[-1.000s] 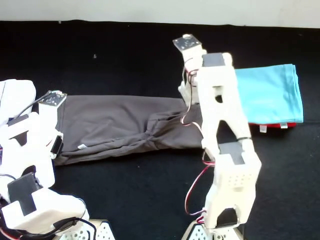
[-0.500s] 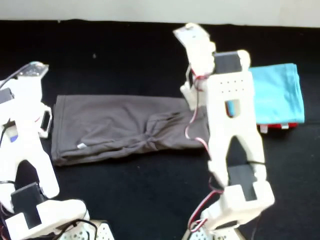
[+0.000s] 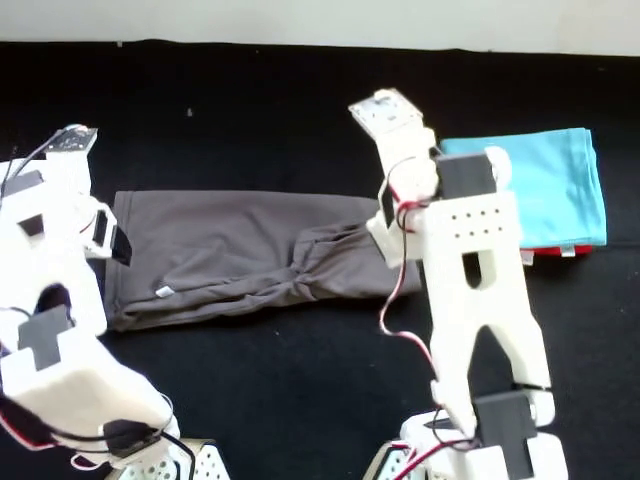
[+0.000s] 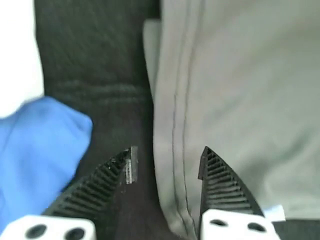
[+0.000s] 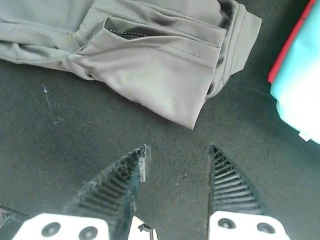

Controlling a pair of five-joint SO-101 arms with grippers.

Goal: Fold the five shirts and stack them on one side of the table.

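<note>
By the grey shirt (image 3: 240, 250), left end effector (image 4: 168, 152) and right end effector (image 5: 178, 150) point down, released

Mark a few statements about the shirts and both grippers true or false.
1. The left gripper is open over the grey shirt's edge. True.
2. The right gripper is shut on the grey shirt. False: it is open and empty, above the black table beside that shirt.
3. The turquoise shirt lies folded on a red shirt. True.
4. The grey shirt tops that stack. False: it lies apart, on the table.
</note>
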